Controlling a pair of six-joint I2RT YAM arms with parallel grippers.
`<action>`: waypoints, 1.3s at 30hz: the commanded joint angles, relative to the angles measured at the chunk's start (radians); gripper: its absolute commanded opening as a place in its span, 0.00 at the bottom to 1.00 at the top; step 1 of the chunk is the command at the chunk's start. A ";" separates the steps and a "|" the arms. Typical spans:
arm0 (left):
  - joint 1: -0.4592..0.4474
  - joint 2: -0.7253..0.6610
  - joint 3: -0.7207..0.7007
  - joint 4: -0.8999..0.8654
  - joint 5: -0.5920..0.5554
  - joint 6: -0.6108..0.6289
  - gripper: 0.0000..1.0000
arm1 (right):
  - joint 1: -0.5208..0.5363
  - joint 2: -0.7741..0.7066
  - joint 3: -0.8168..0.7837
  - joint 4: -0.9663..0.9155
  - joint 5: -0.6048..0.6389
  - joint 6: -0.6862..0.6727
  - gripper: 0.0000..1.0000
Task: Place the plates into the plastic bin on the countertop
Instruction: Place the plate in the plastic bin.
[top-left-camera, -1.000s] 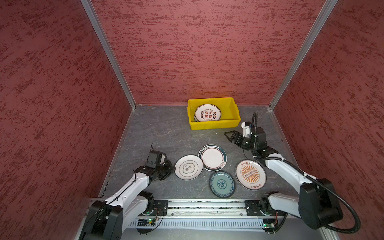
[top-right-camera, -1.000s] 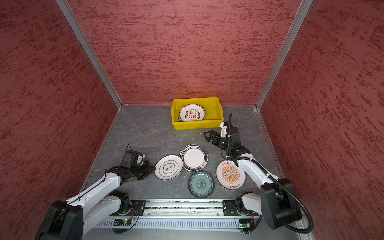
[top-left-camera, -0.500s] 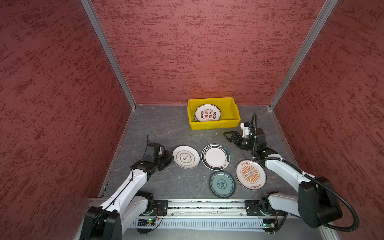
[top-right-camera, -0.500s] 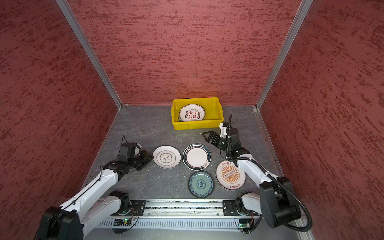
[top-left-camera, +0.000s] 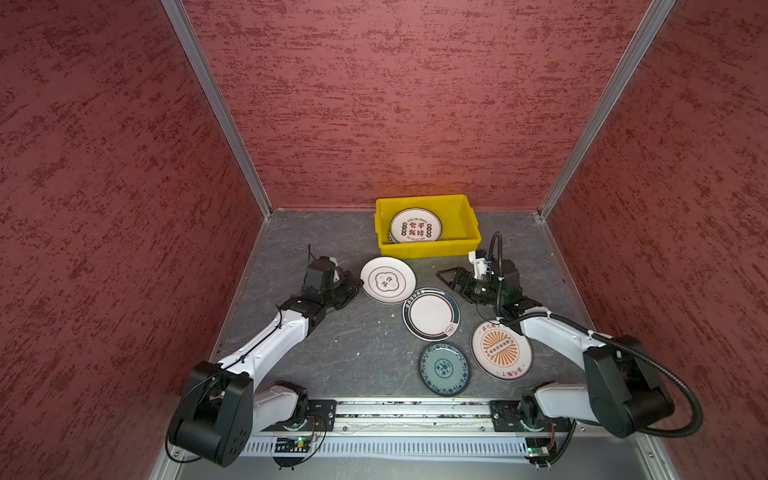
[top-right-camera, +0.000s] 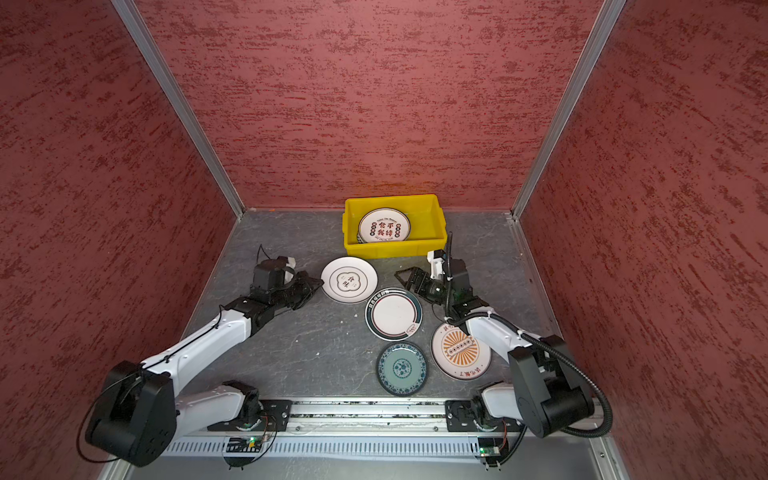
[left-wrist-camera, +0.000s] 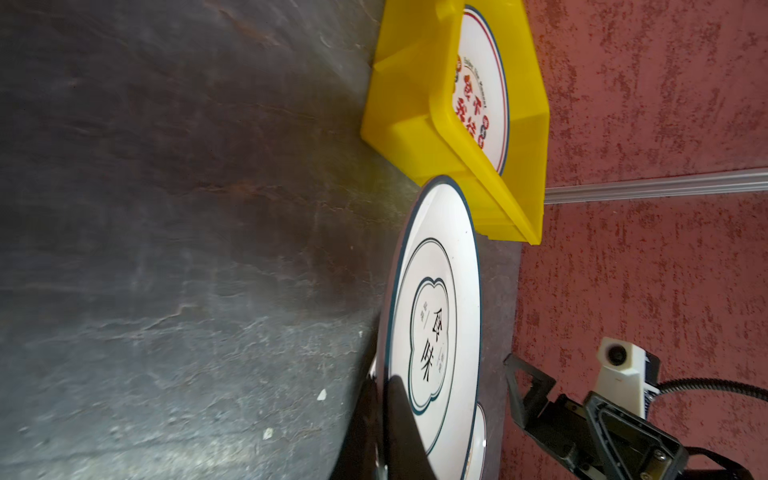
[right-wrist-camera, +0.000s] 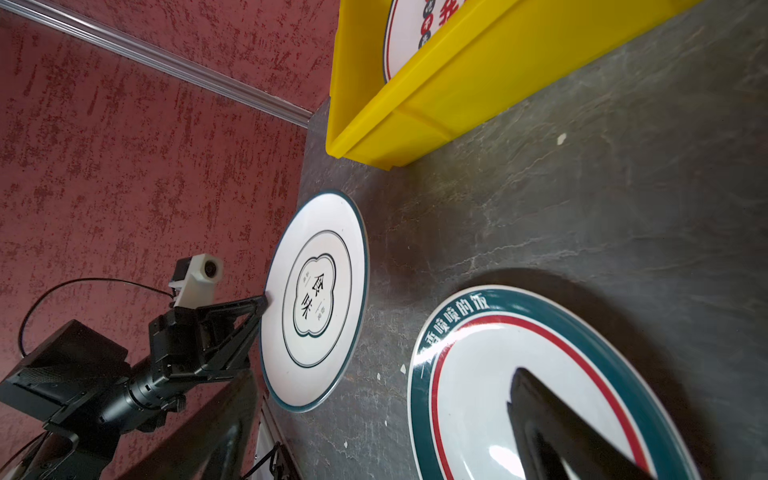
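Just short of the near left corner of the plastic bin (top-left-camera: 428, 249), the left end effector (top-left-camera: 357, 286) is clamped narrow on the left rim of the cloud-motif plate (top-left-camera: 387, 279). The left wrist view shows a dark finger (left-wrist-camera: 399, 415) lying over the plate's top face. The plate looks roughly level and appears raised off the bench (top-left-camera: 332, 353), with another plate's rim showing beneath its edge in that view.

From this grip the bin lies farther away and to the right. Its long axis runs left to right, and its near wall is just beyond the held plate's far edge. The left arm is the one carrying the load, so the coming move is probably a handover to the right, with the right gripper closing on the plate's right rim before the left lets go.

Inside the bin, the red-lettered plate (top-left-camera: 415, 225) sits left of centre on top of at least one other rim, with bare yellow floor to its right.

The right end effector (top-left-camera: 445, 280) hangs spread wide and empty, above the far right edge of the teal-and-red-rimmed plate (top-left-camera: 431, 312). That plate, the orange sunburst plate (top-left-camera: 500, 349) and the blue patterned plate (top-left-camera: 444, 368) lie flat on the bench, nearer and to the right.
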 joint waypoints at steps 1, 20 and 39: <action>-0.051 0.039 0.039 0.146 0.000 -0.035 0.00 | 0.017 0.021 0.027 0.068 -0.006 0.023 0.93; -0.142 0.176 0.155 0.194 0.039 -0.018 0.00 | 0.025 0.082 0.033 0.129 -0.013 0.054 0.27; -0.032 0.077 0.112 0.095 0.070 0.055 0.70 | 0.024 0.165 0.143 0.026 0.029 -0.014 0.00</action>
